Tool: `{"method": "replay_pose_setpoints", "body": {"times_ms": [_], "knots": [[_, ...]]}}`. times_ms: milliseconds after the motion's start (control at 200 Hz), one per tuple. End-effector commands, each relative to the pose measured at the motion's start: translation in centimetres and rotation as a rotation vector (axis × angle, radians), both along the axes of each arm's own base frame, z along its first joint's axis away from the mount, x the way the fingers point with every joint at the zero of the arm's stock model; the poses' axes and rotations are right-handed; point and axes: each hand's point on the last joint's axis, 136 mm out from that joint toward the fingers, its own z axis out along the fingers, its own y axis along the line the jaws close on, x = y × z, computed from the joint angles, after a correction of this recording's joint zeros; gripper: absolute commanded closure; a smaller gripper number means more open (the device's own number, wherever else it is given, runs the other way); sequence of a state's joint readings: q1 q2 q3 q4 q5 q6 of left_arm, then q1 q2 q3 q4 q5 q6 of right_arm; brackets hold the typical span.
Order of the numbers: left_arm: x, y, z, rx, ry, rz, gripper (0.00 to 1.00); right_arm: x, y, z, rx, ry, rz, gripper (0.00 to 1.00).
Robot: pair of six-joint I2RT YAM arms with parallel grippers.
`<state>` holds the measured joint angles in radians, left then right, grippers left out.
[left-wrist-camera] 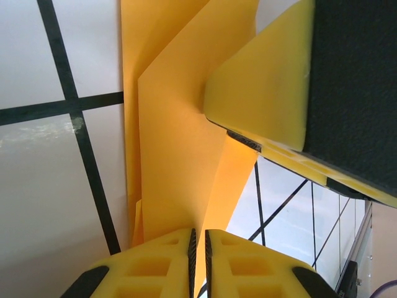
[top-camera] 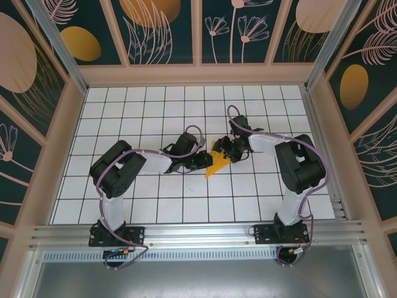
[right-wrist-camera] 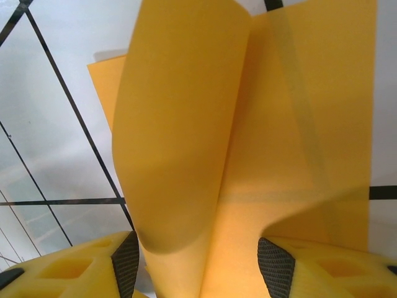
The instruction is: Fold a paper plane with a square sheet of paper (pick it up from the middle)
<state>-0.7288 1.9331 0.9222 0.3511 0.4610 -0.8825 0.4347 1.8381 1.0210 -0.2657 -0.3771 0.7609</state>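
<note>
The orange-yellow sheet of paper [top-camera: 215, 164] lies mid-table, folded and creased into a narrow wedge whose tip points toward the near edge. My left gripper [top-camera: 204, 159] comes in from the left. In the left wrist view it [left-wrist-camera: 199, 243] is shut on a thin edge of the paper [left-wrist-camera: 173, 155], whose layers rise away from the jaws. My right gripper [top-camera: 225, 151] is at the wedge's far right end. Its jaws [right-wrist-camera: 200, 268] stand open, with a curled flap of the paper [right-wrist-camera: 180, 136] bulging between the pads [right-wrist-camera: 126, 263] without being pinched. A yellow right-gripper finger [left-wrist-camera: 267, 81] hangs over the paper in the left wrist view.
The white table with a black grid [top-camera: 155, 118] is enclosed by tan rails and dark painted walls with orange ovals [top-camera: 80, 43]. A metal rail [top-camera: 198, 233] runs along the near edge by both arm bases. Both arms crowd the table's middle.
</note>
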Motion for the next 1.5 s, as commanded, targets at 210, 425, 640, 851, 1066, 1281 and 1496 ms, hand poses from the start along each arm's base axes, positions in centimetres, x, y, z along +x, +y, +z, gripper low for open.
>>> {"method": "replay_pose_setpoints", "body": {"times_ms": [210, 425, 640, 851, 1066, 1281, 1496], "knots": [[0.0, 0.4, -1.9, 0.066, 0.029, 0.001, 0.85, -4.4, -4.9, -7.8, -0.249, 0.159, -0.008, 0.41], [0.0, 0.4, -1.9, 0.067, 0.028, 0.000, 0.85, -4.5, -5.4, -7.9, -0.278, 0.147, 0.008, 0.47], [0.0, 0.2, -1.2, 0.047, 0.020, -0.002, 0.84, -5.0, -6.4, -8.9, -0.341, 0.171, 0.008, 0.50], [1.1, 0.1, 2.5, -0.029, -0.071, 0.032, 0.77, -5.6, -7.0, -9.8, -0.384, 0.201, 0.012, 0.51], [2.3, 1.9, 4.8, -0.088, -0.150, 0.137, 0.73, -6.0, -7.4, -10.5, -0.406, 0.216, 0.017, 0.49], [2.4, 2.1, 4.9, -0.097, -0.149, 0.141, 0.73, -6.3, -7.7, -11.0, -0.430, 0.237, 0.016, 0.49], [1.9, 1.0, 4.4, -0.133, -0.112, 0.090, 0.76, -6.6, -7.9, -11.2, -0.432, 0.252, -0.008, 0.57]]}}
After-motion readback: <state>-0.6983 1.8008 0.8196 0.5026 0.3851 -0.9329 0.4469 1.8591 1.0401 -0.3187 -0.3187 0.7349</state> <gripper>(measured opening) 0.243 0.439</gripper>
